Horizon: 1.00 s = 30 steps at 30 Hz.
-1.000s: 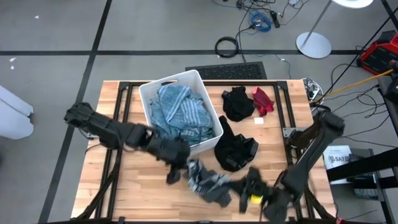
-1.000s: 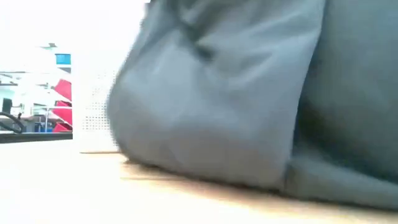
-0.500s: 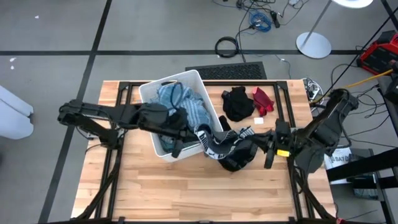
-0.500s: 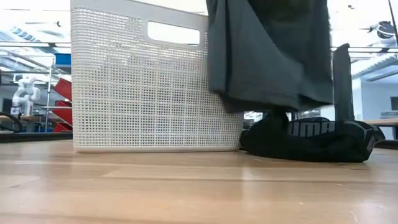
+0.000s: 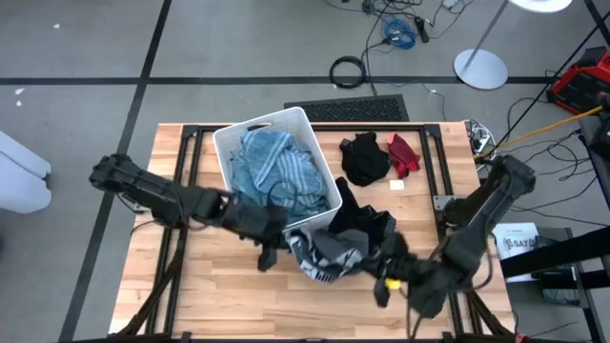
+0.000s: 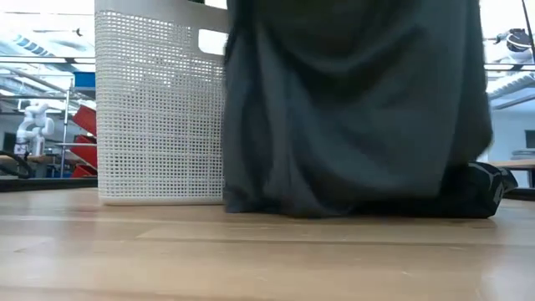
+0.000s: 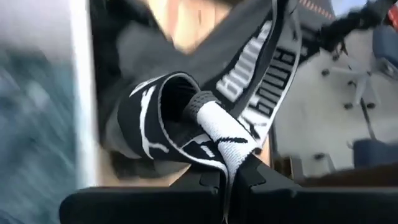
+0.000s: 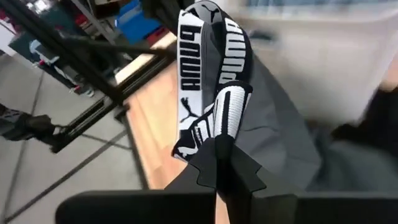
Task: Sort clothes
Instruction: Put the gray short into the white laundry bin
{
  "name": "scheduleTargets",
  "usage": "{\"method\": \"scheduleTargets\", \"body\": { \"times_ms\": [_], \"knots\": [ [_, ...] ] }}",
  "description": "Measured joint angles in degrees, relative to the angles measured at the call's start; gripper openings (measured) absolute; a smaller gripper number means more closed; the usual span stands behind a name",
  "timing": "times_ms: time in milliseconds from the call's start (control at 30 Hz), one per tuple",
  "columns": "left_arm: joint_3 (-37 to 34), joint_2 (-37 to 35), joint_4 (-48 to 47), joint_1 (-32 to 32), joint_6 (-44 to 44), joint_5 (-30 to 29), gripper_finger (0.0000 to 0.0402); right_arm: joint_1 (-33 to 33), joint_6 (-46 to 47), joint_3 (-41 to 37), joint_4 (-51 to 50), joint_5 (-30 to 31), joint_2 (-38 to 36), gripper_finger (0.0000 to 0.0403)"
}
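Note:
A dark grey garment (image 5: 329,252) with a black-and-white lettered waistband hangs between my two grippers, in front of the white bin (image 5: 229,143). My left gripper (image 5: 281,246) is shut on one end of the waistband and my right gripper (image 5: 379,270) on the other. In the low view the grey cloth (image 6: 351,109) drapes down in folds, its lower edge on the table. Teal striped clothes (image 5: 276,171) fill the bin. Behind the garment a black pile (image 5: 367,224) lies on the table. My left gripper pinches a bunched fold of the waistband (image 7: 217,127) between its two fingers. The band loops beyond the fingertips and runs on toward the other arm. My right gripper pinches a folded part of the waistband (image 8: 227,115) between its two fingers. The band stands up in a loop past the fingertips, and the grey cloth (image 8: 280,137) falls away below it.
A black garment (image 5: 364,157) and a red one (image 5: 402,152) lie at the far right of the table. Bare wood (image 5: 219,295) stretches along the near edge on the left. Cables and a lamp base lie on the floor beyond the table.
Both grippers swung the grey garment up and toward the far edge, clear of the table beside the bin, then brought it back down toward the near edge. Its lower edge rests on the table again. Both stayed shut on the waistband.

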Motion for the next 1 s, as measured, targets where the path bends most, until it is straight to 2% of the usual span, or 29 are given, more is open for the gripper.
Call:
{"method": "scheduleTargets", "body": {
  "times_ms": [267,433,567,667,900,1000],
  "knots": [
    [-6.38,-0.01,5.71,-10.66,-11.31,-1.47,0.0005,5.39,9.84,0.0,16.01,-1.11,8.99,0.0],
    [-7.49,0.05,6.76,-15.95,-16.6,-2.92,0.0009,7.58,16.41,0.0,18.75,-0.97,11.83,0.0],
    [-7.96,0.05,6.33,-17.34,-17.74,-7.59,0.0011,6.42,21.37,0.0,15.58,-0.81,12.86,0.0],
    [-8.05,-0.64,5.82,-17.14,-16.75,-11.79,0.0006,5.25,20.72,0.0,14.98,-0.94,12.88,0.0],
    [-8.02,-2.56,5.06,-16.3,-17.5,-12.41,0.0005,3.27,16.98,0.0,16.58,-5.58,12.88,0.0],
    [-7.84,-2.61,-0.41,-16.45,-20.2,-12.58,0.0004,3.1,16.33,0.0,16.7,-6.66,12.88,0.0]
  ]
}}
